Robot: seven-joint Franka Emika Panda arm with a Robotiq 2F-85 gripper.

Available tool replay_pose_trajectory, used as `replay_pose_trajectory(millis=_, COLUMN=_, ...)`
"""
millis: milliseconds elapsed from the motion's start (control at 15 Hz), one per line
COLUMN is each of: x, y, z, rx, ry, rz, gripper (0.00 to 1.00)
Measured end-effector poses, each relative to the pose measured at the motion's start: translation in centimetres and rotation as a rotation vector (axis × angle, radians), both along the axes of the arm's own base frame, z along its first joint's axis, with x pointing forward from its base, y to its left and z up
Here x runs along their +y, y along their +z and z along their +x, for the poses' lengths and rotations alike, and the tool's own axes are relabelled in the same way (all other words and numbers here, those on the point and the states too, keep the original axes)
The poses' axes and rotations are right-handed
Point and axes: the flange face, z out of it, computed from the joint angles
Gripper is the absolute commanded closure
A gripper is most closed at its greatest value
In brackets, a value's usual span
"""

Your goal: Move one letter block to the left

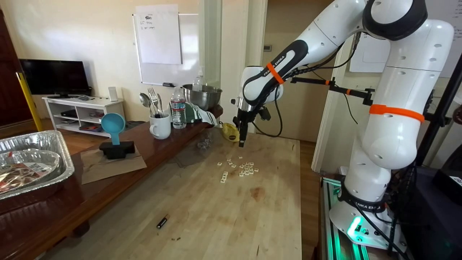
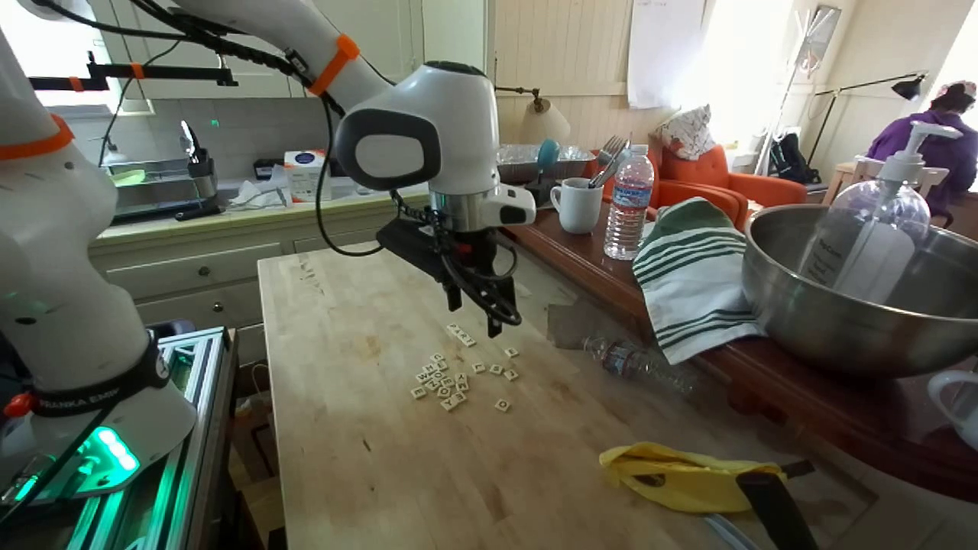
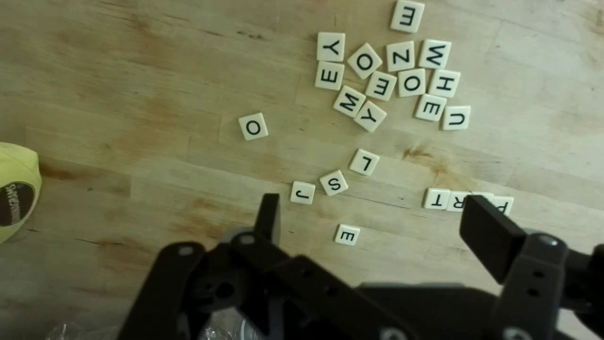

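On the wood table (image 2: pixel 397 466), the blocks (image 3: pixel 364 162) are cream squares with black letters, in a cluster, a row and singles. The gripper (image 3: pixel 371 210) is above the table; its jaws are wide apart. The mug (image 1: pixel 160 128) contains cutlery (image 1: pixel 145 100); the bowl (image 2: pixel 833 328) contains a pump bottle (image 2: pixel 871 256). A whiteboard (image 1: pixel 166 74) is mounted on the wall (image 1: pixel 104 39).

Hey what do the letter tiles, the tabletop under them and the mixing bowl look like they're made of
Letter tiles: probably smooth plastic, from their even cream faces, though painted wood is possible.
Tabletop: wood, low sheen, showing grain and joined strips.
Mixing bowl: metal, likely stainless steel, satin, from its gray wall and soft reflections.
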Motion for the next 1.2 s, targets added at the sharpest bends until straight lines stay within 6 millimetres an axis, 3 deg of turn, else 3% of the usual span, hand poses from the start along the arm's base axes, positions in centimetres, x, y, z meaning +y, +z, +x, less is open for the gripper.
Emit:
replay_pose_trajectory(millis=133, x=0.1, y=-1.8, z=0.6, rx=-0.011, ry=0.025, rz=-0.02, gripper=0.36)
replay_pose_trajectory(millis=667, x=0.2, y=-7.9, z=2.2, rx=-0.053, ry=0.125, rz=-0.066, gripper=1.0)
replay_pose_trajectory(millis=1200, x=0.8, y=-10.1, z=4.0, rx=-0.085, ry=0.173, rz=-0.058, gripper=1.0)
